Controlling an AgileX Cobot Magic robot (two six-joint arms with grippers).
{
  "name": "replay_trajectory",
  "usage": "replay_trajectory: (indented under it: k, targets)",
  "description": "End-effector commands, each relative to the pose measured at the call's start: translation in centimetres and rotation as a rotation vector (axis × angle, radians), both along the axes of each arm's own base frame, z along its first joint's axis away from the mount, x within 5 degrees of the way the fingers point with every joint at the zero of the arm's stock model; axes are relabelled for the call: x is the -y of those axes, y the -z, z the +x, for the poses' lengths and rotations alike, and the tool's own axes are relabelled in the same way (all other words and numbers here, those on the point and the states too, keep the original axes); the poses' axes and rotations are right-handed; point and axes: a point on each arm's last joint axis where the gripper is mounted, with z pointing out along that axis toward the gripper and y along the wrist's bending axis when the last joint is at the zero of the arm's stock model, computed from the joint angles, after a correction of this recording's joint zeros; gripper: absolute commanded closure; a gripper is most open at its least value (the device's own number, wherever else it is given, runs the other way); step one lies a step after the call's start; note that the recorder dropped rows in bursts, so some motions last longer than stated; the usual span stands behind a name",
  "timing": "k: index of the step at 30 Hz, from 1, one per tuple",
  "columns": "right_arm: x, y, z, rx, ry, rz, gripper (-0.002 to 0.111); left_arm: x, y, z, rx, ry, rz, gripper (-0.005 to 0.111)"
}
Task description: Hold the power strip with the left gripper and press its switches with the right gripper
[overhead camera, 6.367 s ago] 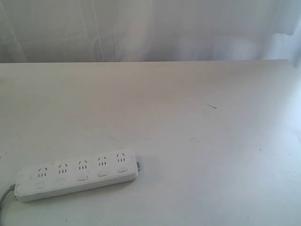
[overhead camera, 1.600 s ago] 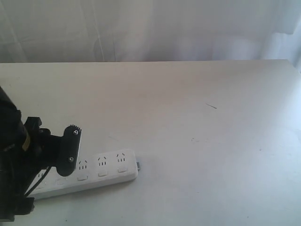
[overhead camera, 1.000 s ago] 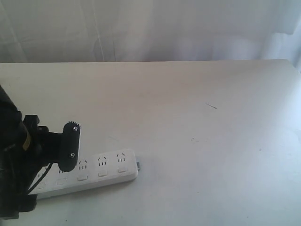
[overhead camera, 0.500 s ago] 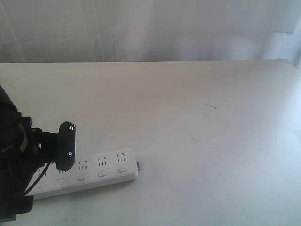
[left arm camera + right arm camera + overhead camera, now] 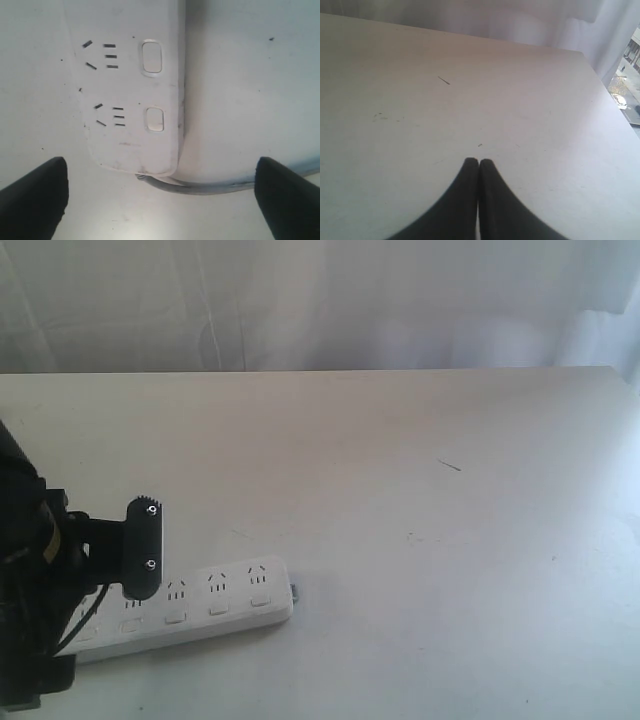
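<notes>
One power strip [image 5: 215, 602], worktop [image 5: 420, 500] near-left corner; free room rightward; left gripper [image 5: 160, 180] spread wide, empty; right gripper [image 5: 478, 163] closed, empty.

power strip [image 5: 215, 605] on table [image 5: 420, 490], left claw [image 5: 161, 165] above

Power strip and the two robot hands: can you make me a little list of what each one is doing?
power strip: lying flat on the white table, at the lower left of the exterior view
cord: grey, leaves the strip's end beneath the left gripper
left gripper: open wide, over the cord end of the strip, not closed on it
right gripper: shut, over bare table, no strip in its view
switches: no gripper touching one
</notes>
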Motion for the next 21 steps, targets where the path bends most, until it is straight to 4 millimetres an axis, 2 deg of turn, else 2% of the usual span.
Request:
replay_trajectory:
  k: [1, 8, 14, 16, 21]
  targets:
    - [0.0, 0.0, 0.0, 0.016, 0.004, 0.004, 0.108, -0.3, -0.2, 0.4, 0.031, 0.01, 0.025, 0.001]
    - [0.0, 0.0, 0.0, 0.016, 0.004, 0.004, 0.108, 0.2, -0.2, 0.6, 0.058, 0.008, -0.031, 0.002]
    - [0.0, 0.0, 0.0, 0.016, 0.004, 0.004, 0.108, 0.2, -0.2, 0.6, 0.047, 0.067, -0.01, 0.002]
    - [0.0, 0.0, 0.0, 0.016, 0.004, 0.004, 0.108, 0.3, 0.1, 0.9, 0.05, 0.079, -0.002, 0.002]
    - [0.0, 0.0, 0.0, 0.016, 0.004, 0.004, 0.108, 0.1, 2.4, 2.4, 0.019, 0.055, 0.002, 0.002]
